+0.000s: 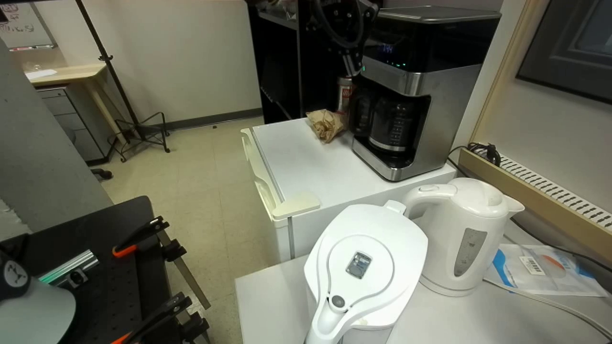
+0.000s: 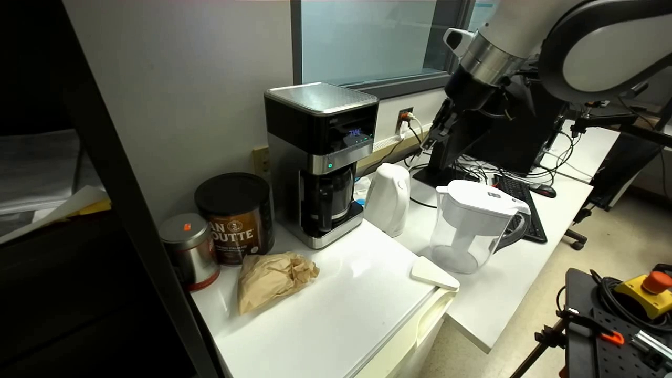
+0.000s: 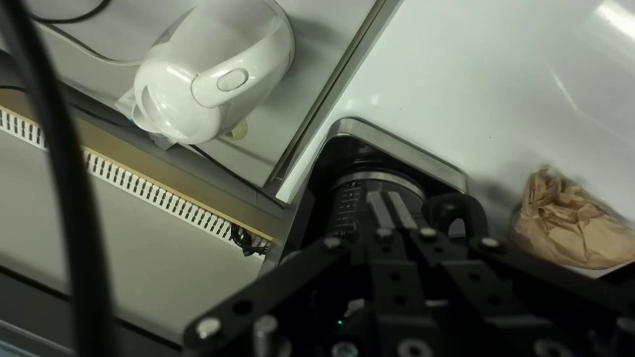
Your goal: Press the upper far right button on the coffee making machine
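The coffee making machine [image 1: 444, 91] stands on the white fridge top, with black upper part and silver front band. It also shows in an exterior view [image 2: 294, 136], and its carafe [image 3: 347, 203] shows in the wrist view. Its upper front panel [image 1: 394, 62] has a blue clock and small green lights; this lit panel shows in an exterior view [image 2: 358, 139] too. My gripper [image 1: 352, 67] is in front of the machine, pointing down, apart from it in an exterior view [image 2: 429, 143]. In the wrist view its fingers [image 3: 392, 210] are close together and hold nothing. Most of the panel is hidden there.
The white kettle [image 2: 388, 199] and white filter jug [image 2: 467, 226] stand beside the machine. A crumpled brown bag [image 2: 275, 281], a coffee tub [image 2: 233, 218] and a silver tin [image 2: 191, 252] sit on its other side. A dark shelf frame [image 2: 131, 210] stands near them.
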You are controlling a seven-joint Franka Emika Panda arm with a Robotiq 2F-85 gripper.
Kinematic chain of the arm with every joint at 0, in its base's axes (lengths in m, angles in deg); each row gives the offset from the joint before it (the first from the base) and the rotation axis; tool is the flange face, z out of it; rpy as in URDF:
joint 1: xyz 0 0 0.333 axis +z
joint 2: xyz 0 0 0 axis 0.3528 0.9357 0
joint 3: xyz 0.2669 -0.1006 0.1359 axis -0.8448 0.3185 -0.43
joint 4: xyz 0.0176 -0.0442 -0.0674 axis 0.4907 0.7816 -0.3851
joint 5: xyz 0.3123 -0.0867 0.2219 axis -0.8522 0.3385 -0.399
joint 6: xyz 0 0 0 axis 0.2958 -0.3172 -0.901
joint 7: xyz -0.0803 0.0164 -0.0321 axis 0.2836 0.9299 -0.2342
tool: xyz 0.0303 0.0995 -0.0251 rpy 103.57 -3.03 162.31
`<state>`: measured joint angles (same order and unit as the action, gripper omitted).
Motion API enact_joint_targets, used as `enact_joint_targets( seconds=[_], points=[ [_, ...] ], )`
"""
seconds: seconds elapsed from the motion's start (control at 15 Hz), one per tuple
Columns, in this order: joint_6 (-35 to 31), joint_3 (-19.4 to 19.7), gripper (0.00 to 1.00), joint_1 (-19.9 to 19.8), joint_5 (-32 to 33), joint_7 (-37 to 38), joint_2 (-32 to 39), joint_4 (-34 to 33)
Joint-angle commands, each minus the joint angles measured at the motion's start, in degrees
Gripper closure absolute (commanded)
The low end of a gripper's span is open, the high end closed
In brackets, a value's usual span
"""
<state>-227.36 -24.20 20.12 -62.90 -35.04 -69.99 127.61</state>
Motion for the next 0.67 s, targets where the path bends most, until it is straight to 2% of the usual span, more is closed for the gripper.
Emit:
enact_joint_targets(
  seconds=[0.0, 0.6],
  points=[
    [-3.9, -0.6, 1.00, -0.4, 3.6, 4.2, 5.8, -5.2],
    [-5.9, 0.3, 1.00, 0.6, 3.7, 6.7, 15.5, -14.7]
  ],
)
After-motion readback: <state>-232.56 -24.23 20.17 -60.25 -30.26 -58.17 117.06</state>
